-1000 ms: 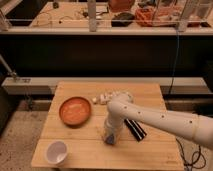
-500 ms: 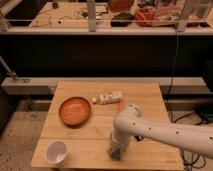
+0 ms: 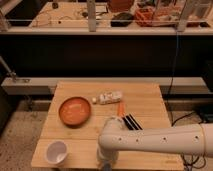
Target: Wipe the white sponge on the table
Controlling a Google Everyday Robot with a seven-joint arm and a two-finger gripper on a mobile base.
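My white arm point(image 3: 155, 140) reaches in from the right across the front of the wooden table point(image 3: 145, 95). The gripper point(image 3: 105, 163) points down at the table's front edge, just right of a white cup point(image 3: 56, 151). I cannot make out the white sponge; it may be hidden under the gripper or the arm.
An orange bowl point(image 3: 75, 111) sits at the middle left. A white bottle with a pale cap lies to the right of it. An orange stick point(image 3: 120, 108) and a black item point(image 3: 132, 121) lie just behind the arm. A dark shelf unit stands behind the table.
The gripper has moved from the table's middle toward the front edge and slightly left, lower in view. The arm now covers more of the front right of the table.
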